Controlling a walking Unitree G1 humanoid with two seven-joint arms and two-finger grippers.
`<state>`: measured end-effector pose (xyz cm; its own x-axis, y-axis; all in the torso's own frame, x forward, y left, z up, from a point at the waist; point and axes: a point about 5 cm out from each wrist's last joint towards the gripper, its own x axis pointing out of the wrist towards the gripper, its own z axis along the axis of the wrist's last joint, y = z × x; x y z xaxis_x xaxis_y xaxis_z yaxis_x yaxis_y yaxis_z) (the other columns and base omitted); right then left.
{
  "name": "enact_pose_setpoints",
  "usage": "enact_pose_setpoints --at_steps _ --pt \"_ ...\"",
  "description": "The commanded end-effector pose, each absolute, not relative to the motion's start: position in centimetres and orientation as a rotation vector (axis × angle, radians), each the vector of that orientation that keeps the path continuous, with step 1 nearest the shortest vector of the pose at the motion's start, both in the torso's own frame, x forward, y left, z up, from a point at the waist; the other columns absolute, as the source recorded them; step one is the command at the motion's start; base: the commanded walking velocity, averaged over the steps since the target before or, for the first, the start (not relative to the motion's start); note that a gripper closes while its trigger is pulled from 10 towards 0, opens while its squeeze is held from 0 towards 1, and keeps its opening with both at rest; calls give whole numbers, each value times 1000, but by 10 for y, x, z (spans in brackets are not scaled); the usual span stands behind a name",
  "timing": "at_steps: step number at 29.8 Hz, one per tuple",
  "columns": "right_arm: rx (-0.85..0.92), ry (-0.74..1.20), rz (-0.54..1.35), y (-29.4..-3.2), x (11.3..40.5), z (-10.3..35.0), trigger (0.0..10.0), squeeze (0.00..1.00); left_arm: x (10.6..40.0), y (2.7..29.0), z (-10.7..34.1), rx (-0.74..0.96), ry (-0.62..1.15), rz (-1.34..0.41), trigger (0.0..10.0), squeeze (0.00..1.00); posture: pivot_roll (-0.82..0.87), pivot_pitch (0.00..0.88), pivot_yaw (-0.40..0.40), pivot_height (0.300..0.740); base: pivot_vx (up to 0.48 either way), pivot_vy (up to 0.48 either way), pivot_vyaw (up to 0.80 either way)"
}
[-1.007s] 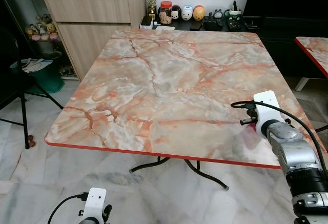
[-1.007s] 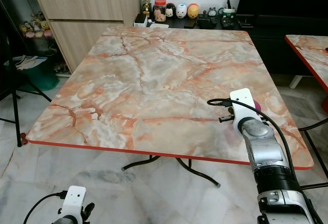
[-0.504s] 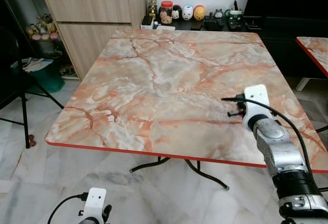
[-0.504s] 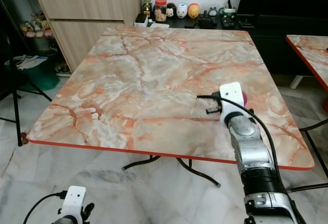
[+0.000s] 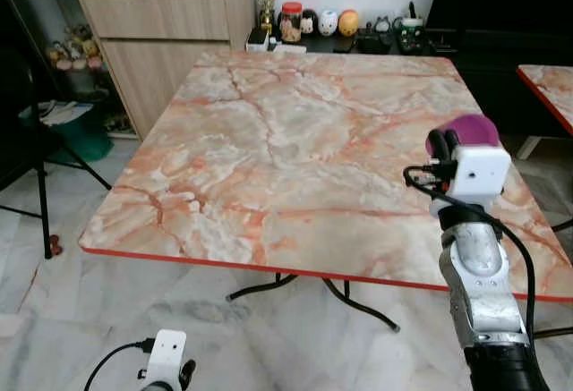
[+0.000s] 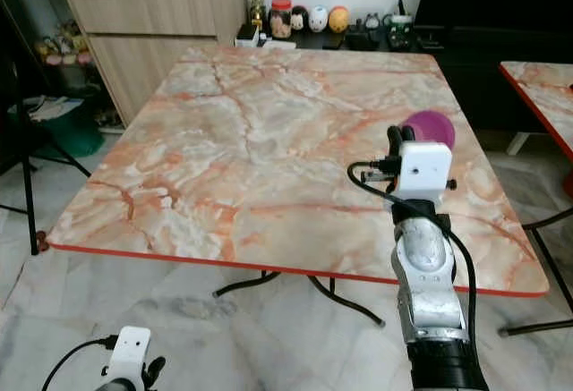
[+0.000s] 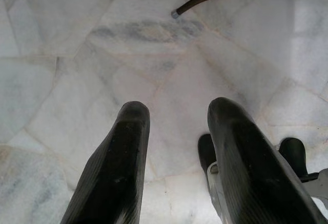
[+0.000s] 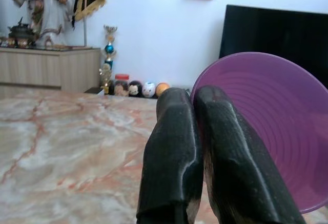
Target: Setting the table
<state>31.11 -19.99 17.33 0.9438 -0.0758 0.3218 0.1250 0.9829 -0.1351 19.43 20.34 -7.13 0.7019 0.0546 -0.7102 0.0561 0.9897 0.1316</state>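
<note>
The right gripper [image 8: 197,147] has lifted — pinching the purple bowl's [image 8: 266,126] rim above the marble table [image 5: 269,140]; placing comes next. Left gripper [image 7: 177,157] spread, idle.

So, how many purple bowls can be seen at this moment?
1. The purple bowl is held by its rim in the right pincer, raised above the marble table near its right side.

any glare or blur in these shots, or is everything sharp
Eye views: mostly sharp, with a pale sheen on the marble table and soft glare on the floor tiles. Right wrist view: the right hand and purple bowl it grips are soft, the background crisper. Left wrist view: evenly lit, the left hand slightly soft up close.
</note>
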Motion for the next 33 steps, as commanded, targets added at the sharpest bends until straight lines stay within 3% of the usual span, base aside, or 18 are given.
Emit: enact_pose_setpoints --at_steps 1,23,33 --pt "-149 -398 -94 -199 307 186 10000 0 189 205 -74 168 815 -4 10000 0 -32 0 -11 740 0 0 0" --pt "-138 -401 -113 -198 315 189 10000 0 188 204 -75 177 822 -8 10000 0 -35 0 -14 740 0 0 0" --pt "-133 -399 -118 -198 316 189 10000 0 189 205 -75 196 827 -10 10000 0 -38 0 -9 740 0 -314 0"
